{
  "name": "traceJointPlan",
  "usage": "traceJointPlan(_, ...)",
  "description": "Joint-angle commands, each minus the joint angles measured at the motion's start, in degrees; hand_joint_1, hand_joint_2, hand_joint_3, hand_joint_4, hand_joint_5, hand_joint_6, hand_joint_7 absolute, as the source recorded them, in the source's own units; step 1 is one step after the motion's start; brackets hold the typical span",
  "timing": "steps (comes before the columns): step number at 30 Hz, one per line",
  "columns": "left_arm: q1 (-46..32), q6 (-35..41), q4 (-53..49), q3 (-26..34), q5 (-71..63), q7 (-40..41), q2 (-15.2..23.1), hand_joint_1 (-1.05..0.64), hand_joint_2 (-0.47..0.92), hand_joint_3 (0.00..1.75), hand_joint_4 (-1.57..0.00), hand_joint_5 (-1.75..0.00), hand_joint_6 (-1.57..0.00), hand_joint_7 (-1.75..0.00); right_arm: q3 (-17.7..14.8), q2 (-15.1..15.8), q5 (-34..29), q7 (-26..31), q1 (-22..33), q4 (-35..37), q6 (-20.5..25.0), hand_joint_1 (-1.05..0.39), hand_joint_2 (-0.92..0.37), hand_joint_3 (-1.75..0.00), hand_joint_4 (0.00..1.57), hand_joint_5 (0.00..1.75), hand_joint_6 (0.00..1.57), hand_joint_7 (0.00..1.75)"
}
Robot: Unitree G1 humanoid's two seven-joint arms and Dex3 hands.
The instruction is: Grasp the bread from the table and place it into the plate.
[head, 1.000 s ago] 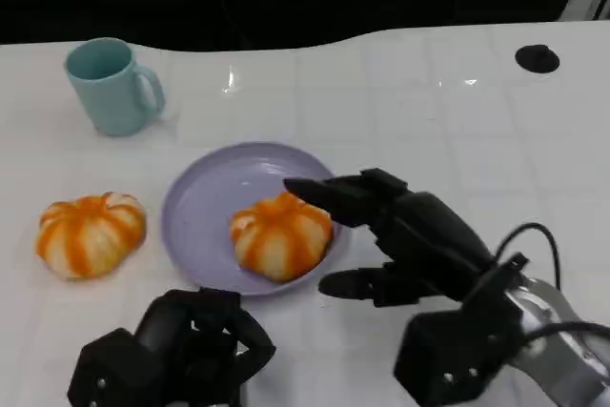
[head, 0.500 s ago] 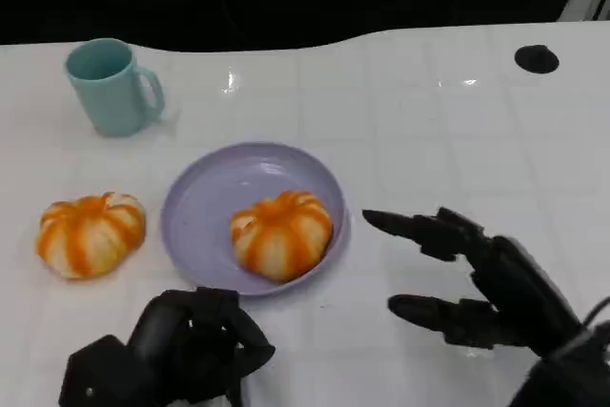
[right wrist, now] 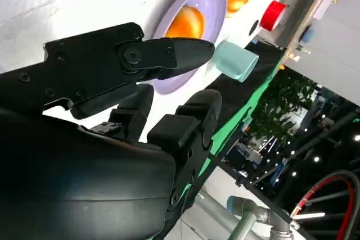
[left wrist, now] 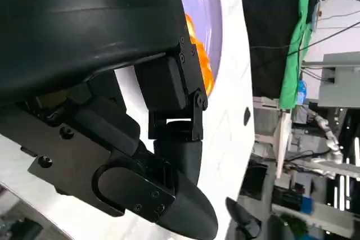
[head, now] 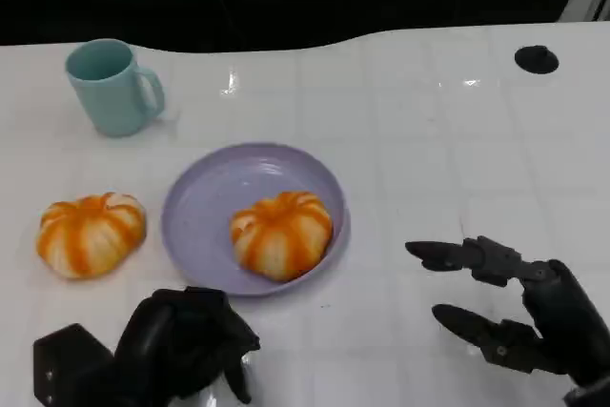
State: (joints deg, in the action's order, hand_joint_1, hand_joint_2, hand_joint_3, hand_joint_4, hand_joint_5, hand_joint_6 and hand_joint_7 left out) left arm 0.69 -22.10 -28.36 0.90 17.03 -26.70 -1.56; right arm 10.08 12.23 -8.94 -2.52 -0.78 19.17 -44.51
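Observation:
An orange-and-white striped bread (head: 281, 233) lies on the lavender plate (head: 210, 197) at the table's centre, right of the plate's middle. A second, similar bread (head: 91, 233) sits on the table left of the plate. My right hand (head: 515, 307) hovers at the lower right, well apart from the plate, its fingers spread and holding nothing. My left hand (head: 167, 350) stays at the lower left, just in front of the plate, fingers curled in on nothing. The right wrist view looks past my right hand (right wrist: 129, 82) to the plate (right wrist: 211, 9) and the bread (right wrist: 185, 23) on it.
A teal mug (head: 112, 86) stands at the back left. A small black disc (head: 537, 58) lies at the back right. The table's far edge meets a dark backdrop. In the left wrist view, the bread (left wrist: 198, 54) peeks from behind my left hand (left wrist: 140, 127).
My right hand has moved away from the bread on the plate and pulled back to the lower right. My left hand has risen a little at the lower left.

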Motion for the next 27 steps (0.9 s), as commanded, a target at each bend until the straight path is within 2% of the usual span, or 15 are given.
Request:
traceJointPlan(1, -0.9, 3.2, 1.9, 1.0, 1.7, -1.1, 0.1, -1.05, 0.78, 0.01, -1.54, -0.93, -1.57, -0.45, -1.2, 0.1, 1.3, -1.2, 1.5, -0.2, -1.1, -0.49, -0.92, -0.32, 0.52, 0.79, 0.74, 0.29)
traceJointPlan(6, -1.1, 5.3, 3.1, 1.6, 2.8, -1.6, -0.2, -1.05, 0.79, 0.01, -1.55, -0.89, -1.57, -0.42, -1.8, 0.3, 1.2, -1.7, 2.9, -1.0, -0.8, -0.49, -0.92, -0.31, 0.55, 0.79, 0.73, 0.31)
traceJointPlan(12, -1.5, 6.6, 4.2, 2.0, 2.5, -1.3, -0.3, -1.05, 0.79, 0.01, -1.56, -0.86, -1.57, -0.42, -2.5, -0.2, 1.7, -2.4, 4.6, -1.8, -0.1, -0.38, -0.92, -0.25, 0.65, 0.82, 0.82, 0.35)
traceJointPlan(17, -1.7, 7.3, 4.9, 2.1, 2.1, -1.0, -0.2, -1.05, 0.79, 0.01, -1.56, -0.85, -1.57, -0.43, -2.9, -1.4, 2.2, -2.5, 5.2, 0.1, -1.0, -0.32, -0.92, -0.23, 0.7, 0.96, 0.87, 0.36)
traceJointPlan(19, -1.8, 7.3, 5.1, 2.1, 1.9, -0.9, -0.3, -1.05, 0.8, 0.01, -1.56, -0.85, -1.57, -0.44, -3.2, -1.5, 0.6, -1.6, 5.0, 1.3, -2.1, -0.3, -0.92, -0.24, 0.71, 1.0, 0.89, 0.37)
traceJointPlan(21, -1.8, 7.2, 5.0, 2.2, 1.8, -0.8, -0.3, -1.05, 0.8, 0.01, -1.56, -0.85, -1.57, -0.44, -3.6, -1.5, -1.1, -0.5, 5.0, 1.5, -2.0, -0.31, -0.92, -0.25, 0.69, 1.2, 0.91, 0.43)
traceJointPlan(23, -1.9, 7.2, 5.1, 2.2, 1.6, -0.7, -0.3, -1.05, 0.8, 0.01, -1.56, -0.85, -1.57, -0.44, -3.8, -1.5, -2.1, 0.3, 5.0, 1.9, -2.2, -0.31, -0.92, -0.25, 0.65, 1.47, 0.91, 0.56)
traceJointPlan(24, -2.0, 7.3, 5.4, 2.1, 1.3, -0.4, -0.3, -1.05, 0.8, 0.01, -1.56, -0.84, -1.57, -0.44, -3.8, -1.5, -2.4, 0.6, 4.9, 2.3, -2.3, -0.31, -0.92, -0.25, 0.64, 1.53, 0.9, 0.6)
traceJointPlan(26, -2.0, 7.2, 5.4, 2.2, 1.2, -0.4, -0.3, -1.05, 0.8, 0.01, -1.56, -0.84, -1.57, -0.45, -3.8, -1.4, -3.3, 1.2, 4.6, 3.1, -2.8, -0.32, -0.91, -0.27, 0.64, 1.67, 0.86, 0.79)
traceJointPlan(27, -2.0, 7.1, 5.4, 2.2, 1.1, -0.4, -0.3, -1.05, 0.8, 0.01, -1.56, -0.84, -1.57, -0.45, -3.8, -1.3, -4.1, 1.8, 4.5, 3.5, -3.2, -0.32, -0.9, -0.28, 0.64, 1.68, 0.84, 0.85)
